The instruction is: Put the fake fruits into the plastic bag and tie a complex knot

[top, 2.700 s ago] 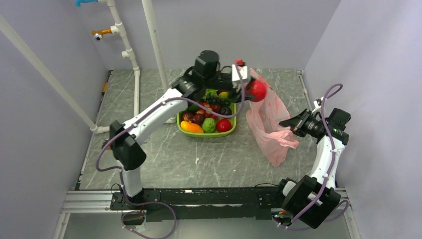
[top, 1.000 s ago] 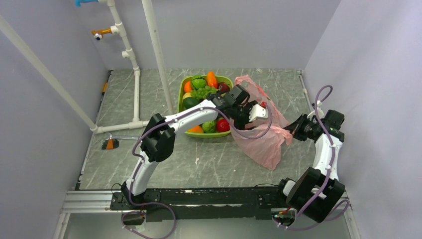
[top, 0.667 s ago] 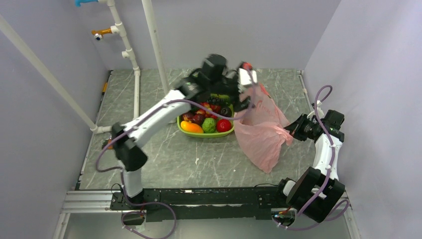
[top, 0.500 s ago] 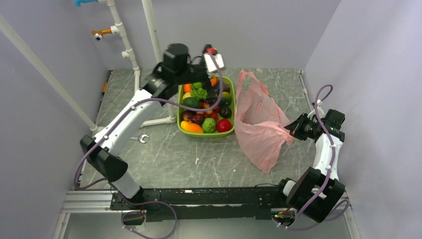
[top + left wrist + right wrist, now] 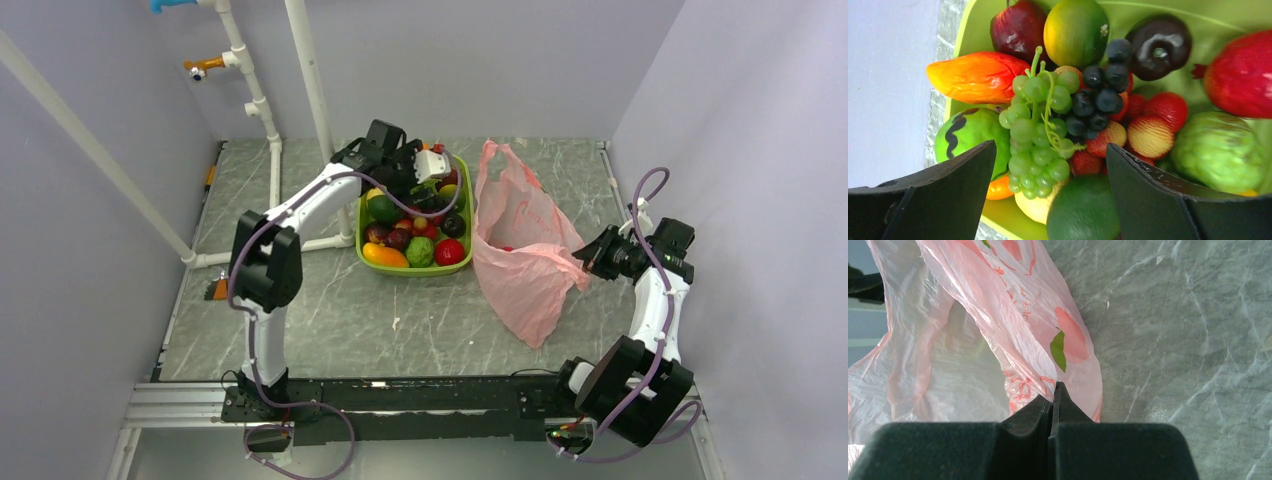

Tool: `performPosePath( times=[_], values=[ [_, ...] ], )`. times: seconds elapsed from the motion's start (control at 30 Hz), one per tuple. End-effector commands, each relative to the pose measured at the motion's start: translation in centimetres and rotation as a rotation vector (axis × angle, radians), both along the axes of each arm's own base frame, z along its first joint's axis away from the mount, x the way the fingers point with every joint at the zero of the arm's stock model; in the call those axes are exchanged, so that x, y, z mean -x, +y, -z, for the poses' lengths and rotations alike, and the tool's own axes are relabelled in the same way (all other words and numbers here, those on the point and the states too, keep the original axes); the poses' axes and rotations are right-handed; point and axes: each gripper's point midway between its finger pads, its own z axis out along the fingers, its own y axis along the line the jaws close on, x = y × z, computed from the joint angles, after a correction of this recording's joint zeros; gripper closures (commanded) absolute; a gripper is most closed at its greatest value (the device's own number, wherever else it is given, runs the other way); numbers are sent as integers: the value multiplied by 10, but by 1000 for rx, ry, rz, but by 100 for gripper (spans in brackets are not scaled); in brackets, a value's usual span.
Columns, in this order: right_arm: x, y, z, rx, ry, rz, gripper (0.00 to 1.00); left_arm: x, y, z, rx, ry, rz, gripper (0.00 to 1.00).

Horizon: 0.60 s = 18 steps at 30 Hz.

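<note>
- Jaws of left gripper [image 5: 1050,150] gape wide above fruits [image 5: 1048,120] heaped in green tray [image 5: 412,271].
- Right gripper [image 5: 1053,392] pinches bag [image 5: 520,255] edge; bag slumps on table [image 5: 400,325] just right of tray, one handle standing up.

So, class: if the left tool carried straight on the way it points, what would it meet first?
Probably the green grape bunch, centred ahead of the open left tool, though depth is unclear.

A robot lab cell: plain lilac walls [image 5: 500,60], white pipe frame [image 5: 311,80], marble-patterned table [image 5: 420,320].
</note>
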Motion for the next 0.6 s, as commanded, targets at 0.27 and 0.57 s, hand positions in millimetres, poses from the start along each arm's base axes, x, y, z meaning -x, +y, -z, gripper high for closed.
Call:
performPosePath(
  times=[0.27, 0.57],
  values=[
    [-7, 0, -19, 22, -73, -37, 100, -46, -25, 12, -4, -81, 31, 43],
    [-7, 2, -20, 13, -81, -50, 100, 9, -30, -71, 171, -54, 110, 96]
  ],
)
